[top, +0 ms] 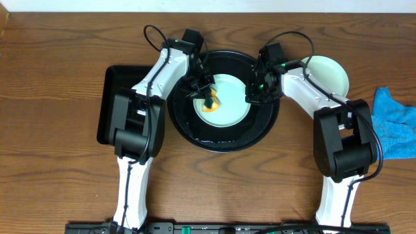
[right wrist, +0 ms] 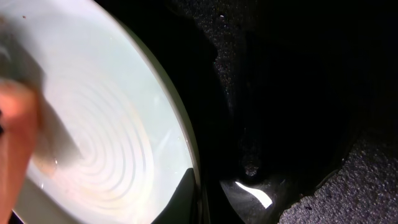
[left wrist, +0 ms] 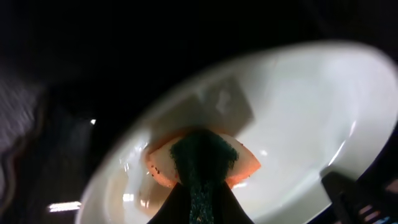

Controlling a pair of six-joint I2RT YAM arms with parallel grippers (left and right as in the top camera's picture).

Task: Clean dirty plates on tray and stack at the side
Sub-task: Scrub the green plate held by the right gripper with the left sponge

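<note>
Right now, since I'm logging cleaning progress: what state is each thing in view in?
plate on the tray: flat, wet-looking, sponge on it.
sponge: gripped, pressed onto that plate.
left end effector: shut on the sponge.
right end effector: shut on that plate's right rim.
round tray: glistening, plate on it.
second plate: off the tray, to its right.
blue cloth: crumpled, untouched.
rectangular tray: flat, partly behind the left arm.

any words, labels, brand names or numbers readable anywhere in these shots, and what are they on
None can be read.
The plate, round black tray, sponge, rectangular tray, second plate and blue cloth show no print.
The left arm and right arm show no legible marking; both wrist views show none either.
</note>
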